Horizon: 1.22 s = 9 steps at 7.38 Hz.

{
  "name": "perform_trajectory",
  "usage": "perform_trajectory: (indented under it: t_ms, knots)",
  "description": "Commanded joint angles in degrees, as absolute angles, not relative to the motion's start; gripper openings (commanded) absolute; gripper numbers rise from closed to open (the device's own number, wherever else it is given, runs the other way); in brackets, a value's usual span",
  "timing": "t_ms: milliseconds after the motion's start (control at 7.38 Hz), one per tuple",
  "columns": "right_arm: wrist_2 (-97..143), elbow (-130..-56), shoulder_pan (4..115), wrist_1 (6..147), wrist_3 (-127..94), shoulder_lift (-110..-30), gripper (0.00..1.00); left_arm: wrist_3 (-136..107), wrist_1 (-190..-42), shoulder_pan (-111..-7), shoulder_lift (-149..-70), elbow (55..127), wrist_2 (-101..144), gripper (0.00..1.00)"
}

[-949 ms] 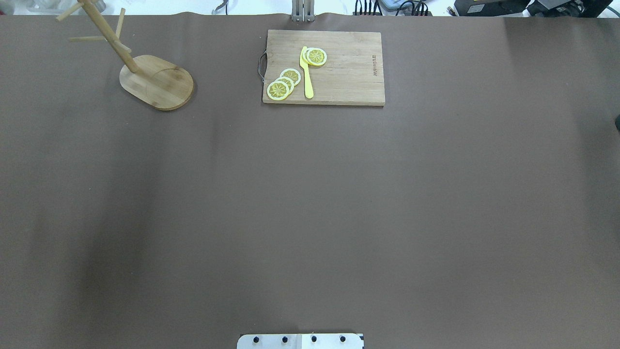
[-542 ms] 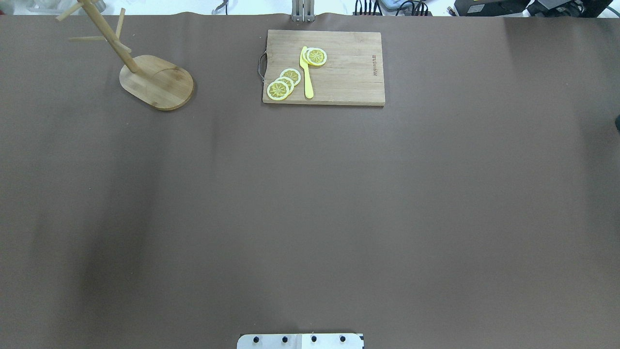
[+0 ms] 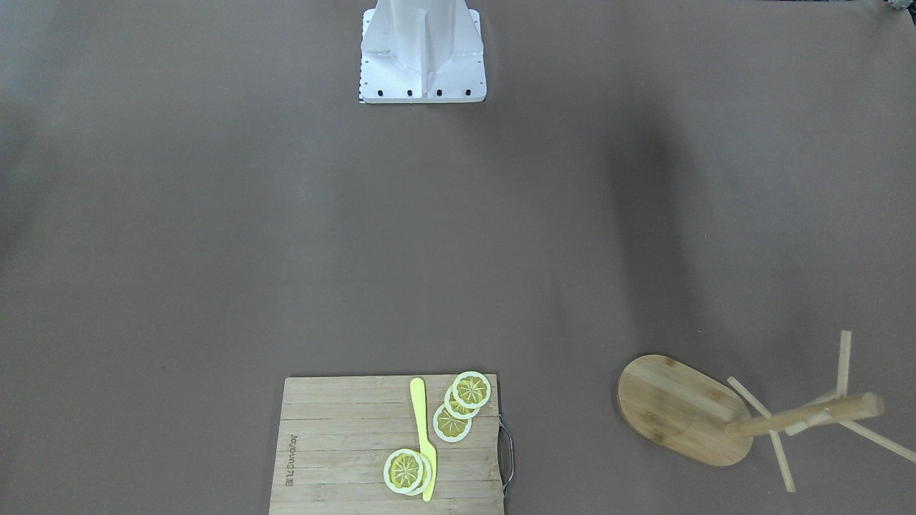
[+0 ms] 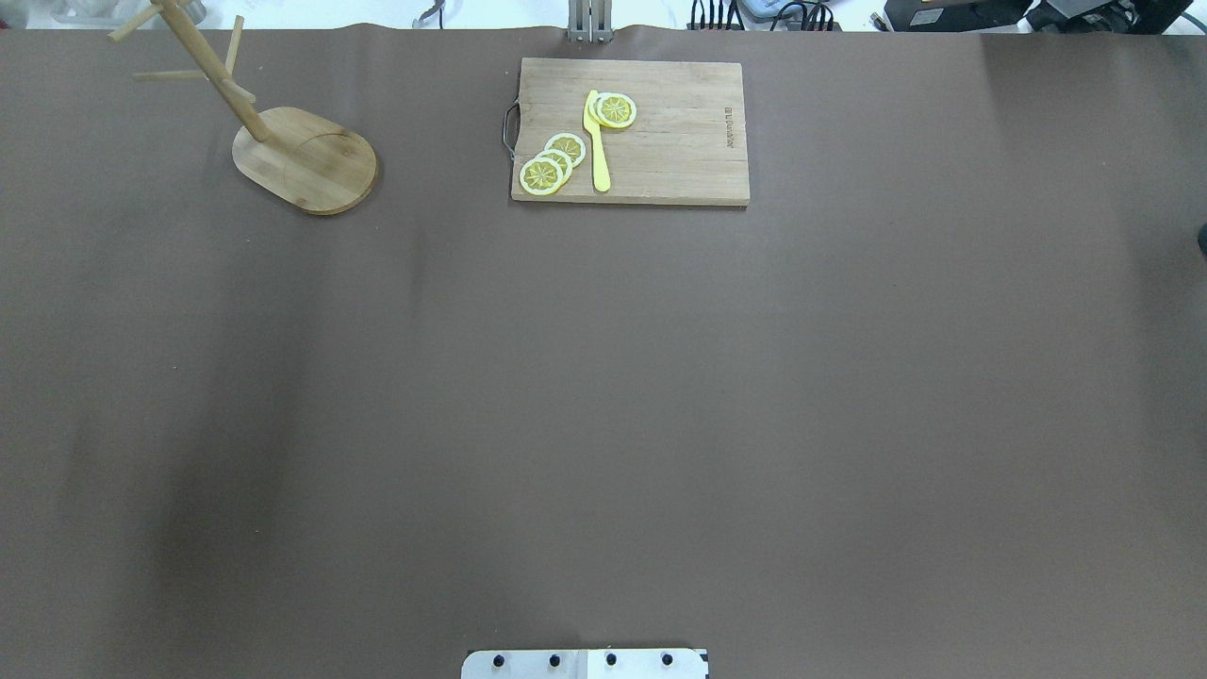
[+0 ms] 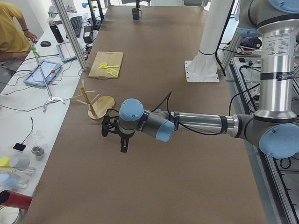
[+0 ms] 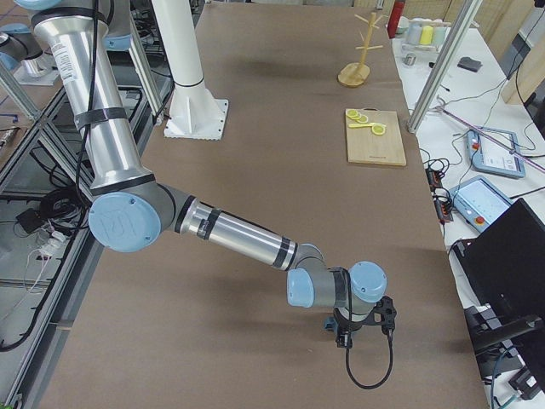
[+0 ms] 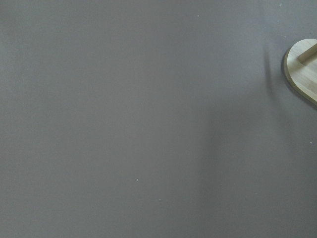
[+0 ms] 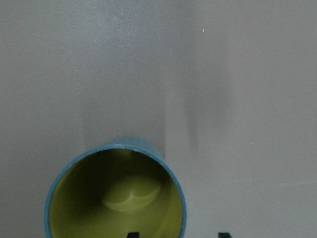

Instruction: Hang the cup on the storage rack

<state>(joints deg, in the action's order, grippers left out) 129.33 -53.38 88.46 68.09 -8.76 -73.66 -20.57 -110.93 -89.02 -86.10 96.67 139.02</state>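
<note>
The cup [image 8: 116, 198] is found upright on the table [image 8: 233, 74] just below the right gripper [image 8: 177, 234], jaws held apart astride its rim, so nothing's gripped, lifted or hung on the far-off storage rack [image 4: 316, 165] yet.

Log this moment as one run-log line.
phase: pre-grasp | right gripper: above upright cup, jaws open | left gripper: jaws unclear | storage rack: pegs bare

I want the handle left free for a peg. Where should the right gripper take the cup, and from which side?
Take the wall at the rim, from straight above: the cup stands upright, its mouth open to the right gripper, whose fingers straddle that wall. No handle shows in the wrist view.
</note>
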Motion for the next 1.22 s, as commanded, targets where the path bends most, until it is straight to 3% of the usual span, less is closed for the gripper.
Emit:
perform_trajectory:
  t_ms: [0,542,678,813,949,1084]
  knots:
    - [129.8,-53.5,88.4,68.0,-12.0,-73.5,0.55,-20.6,-111.2,-89.0,-86.0,96.6,139.0,0.98]
    - [130.0,-53.1,88.1,68.0,-13.6,-73.5,0.53,-20.7,-111.3,-89.0,-86.1,97.4,137.2,0.98]
    - [130.0,-52.9,87.8,68.0,-13.6,-73.6,0.46,-20.8,-111.3,-89.1,-86.1,97.7,137.1,0.98]
    - [130.0,-52.9,87.7,68.0,-13.7,-73.6,0.34,-20.8,-111.3,-89.1,-86.0,97.9,137.1,0.98]
    - [130.0,-52.9,87.4,68.0,-13.7,-73.6,0.08,-20.8,-111.3,-89.2,-86.0,98.1,137.1,0.98]
    - [130.0,-53.1,86.8,68.1,-13.7,-73.3,0.00,-20.8,-111.3,-89.3,-86.0,98.1,137.1,0.98]
